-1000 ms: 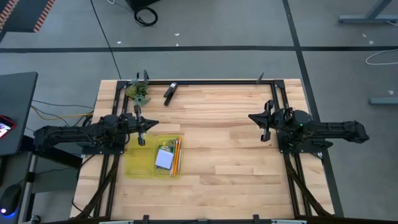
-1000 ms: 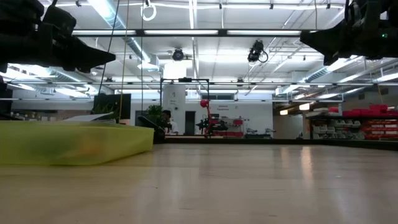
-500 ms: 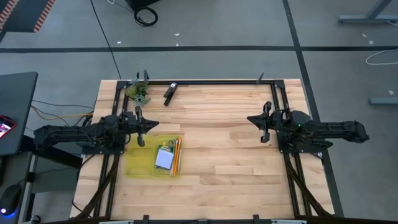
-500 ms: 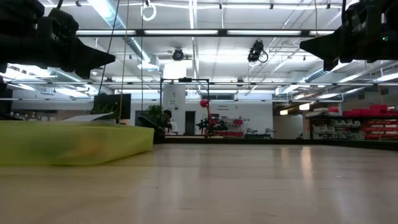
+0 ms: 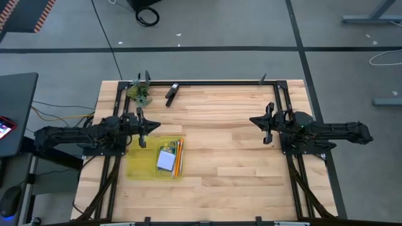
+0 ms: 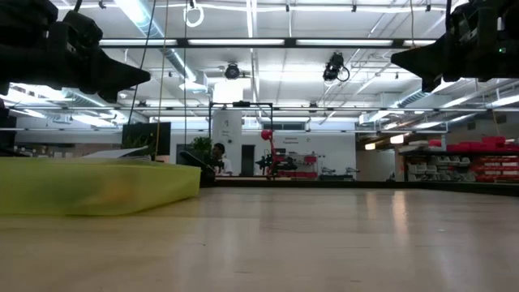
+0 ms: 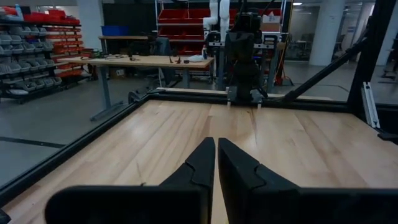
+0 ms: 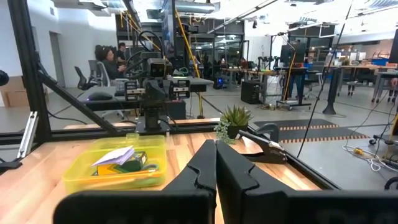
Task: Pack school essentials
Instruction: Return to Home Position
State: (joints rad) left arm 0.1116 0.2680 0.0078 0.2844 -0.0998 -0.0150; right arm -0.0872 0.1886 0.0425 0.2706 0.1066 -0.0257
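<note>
— Where's the kit?
— In the yellow box (image 5: 139, 164), on the left side of the table (image 5: 226, 144). The notepad (image 5: 166, 161) and pencils (image 5: 178, 157) lie inside. The smaller bits are too small to pick out.
— And the arms?
— Both are raised off the wood. The left gripper (image 5: 142, 130) hangs just above the box's far edge, fingers pressed together and holding nothing. The right gripper (image 5: 264, 127) is well apart on the right, its fingers likewise closed and empty.
— So what could go wrong?
— Mostly the left arm, I'd judge. It sits close to the box, so a low swing on the way home could clip the wall and shove it, or jolt the pencils out.
— Anything else?
— The black tool (image 5: 171, 92) and plant (image 5: 141, 94) at the far left lie near that arm too, and a wide sweep could knock them. The right arm looks the safer one.
</note>
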